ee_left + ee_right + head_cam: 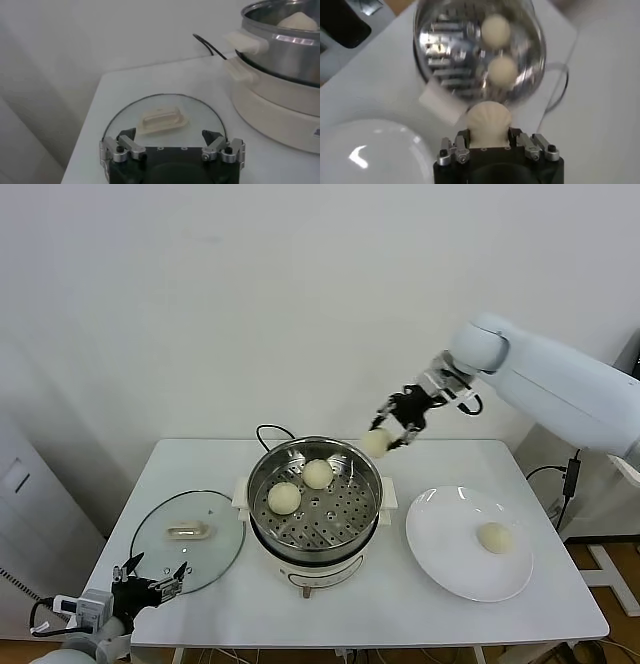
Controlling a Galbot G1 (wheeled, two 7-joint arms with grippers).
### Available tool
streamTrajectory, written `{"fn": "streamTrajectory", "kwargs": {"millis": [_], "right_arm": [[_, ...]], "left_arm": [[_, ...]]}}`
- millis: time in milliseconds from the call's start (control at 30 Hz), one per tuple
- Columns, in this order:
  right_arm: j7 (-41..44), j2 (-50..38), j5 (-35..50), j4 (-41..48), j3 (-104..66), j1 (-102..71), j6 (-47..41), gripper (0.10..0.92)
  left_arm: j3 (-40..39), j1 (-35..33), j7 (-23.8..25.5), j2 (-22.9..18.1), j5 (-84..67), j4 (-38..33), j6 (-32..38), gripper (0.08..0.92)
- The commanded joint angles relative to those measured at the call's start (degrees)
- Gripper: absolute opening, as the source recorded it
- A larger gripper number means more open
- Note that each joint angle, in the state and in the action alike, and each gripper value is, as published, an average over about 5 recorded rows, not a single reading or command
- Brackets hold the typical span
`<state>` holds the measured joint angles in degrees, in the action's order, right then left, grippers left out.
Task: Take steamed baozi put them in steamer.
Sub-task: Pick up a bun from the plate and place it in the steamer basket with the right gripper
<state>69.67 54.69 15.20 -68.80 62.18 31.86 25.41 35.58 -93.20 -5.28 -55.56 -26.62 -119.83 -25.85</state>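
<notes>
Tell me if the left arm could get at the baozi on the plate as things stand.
Probably not: the left gripper sits open by the glass lid, and the steamer stands between it and the baozi on the plate.

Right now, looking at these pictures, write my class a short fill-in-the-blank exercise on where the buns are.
1. The steamer holds ___ baozi.
2. The right claw grips one ___ above the steamer's rim.
3. The white plate holds ___ baozi.
4. The left claw waits open near the glass ___.

Missing words: two; baozi; one; lid
</notes>
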Motion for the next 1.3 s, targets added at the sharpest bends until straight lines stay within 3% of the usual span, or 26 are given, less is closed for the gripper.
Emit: {"fn": "streamTrajectory", "kwargs": {"millis": [33, 567, 1300], "right_arm": [[0.2, 8.6, -3.0, -5.9, 2.2, 1.5, 12.9, 0.484], [0.7, 8.5, -10.6, -13.9, 4.7, -3.0, 18.9, 0.484], [0.2, 11.0, -22.8, -11.5, 0.9, -10.5, 20.7, 0.490]], "left_arm": [[-0.1, 0.1, 0.0, -0.1, 0.0, 0.2, 0.0, 0.823], [-0.3, 0.4, 0.1, -0.1, -0.2, 0.4, 0.2, 0.823], [-0.2, 0.3, 0.1, -0.5, -0.2, 0.2, 0.2, 0.823]]}}
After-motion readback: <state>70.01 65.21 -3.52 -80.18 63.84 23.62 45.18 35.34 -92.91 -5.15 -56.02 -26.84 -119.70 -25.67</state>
